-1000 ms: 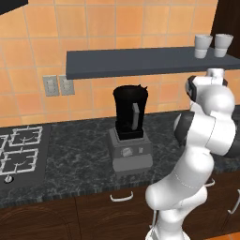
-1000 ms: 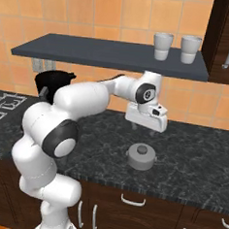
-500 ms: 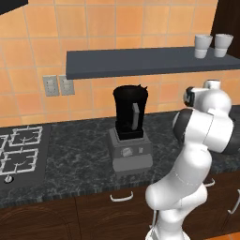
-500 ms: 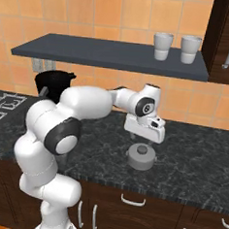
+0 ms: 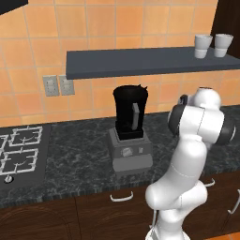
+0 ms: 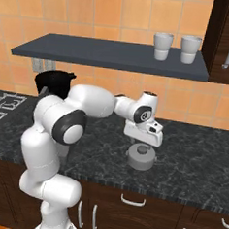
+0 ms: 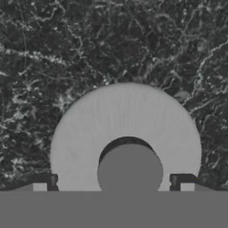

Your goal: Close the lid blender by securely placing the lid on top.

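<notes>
From the blender [image 5: 130,126] at nine o'clock, we look right to the lid [image 6: 141,158] on the counter [image 6: 190,166]. Gripper [image 6: 142,144] hovers above, jaws spread (knob centred): descend straight, pinch the knob squarely.

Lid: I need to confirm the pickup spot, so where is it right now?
The lid lies flat on the dark counter in the right base view, directly under the open tool.
</notes>
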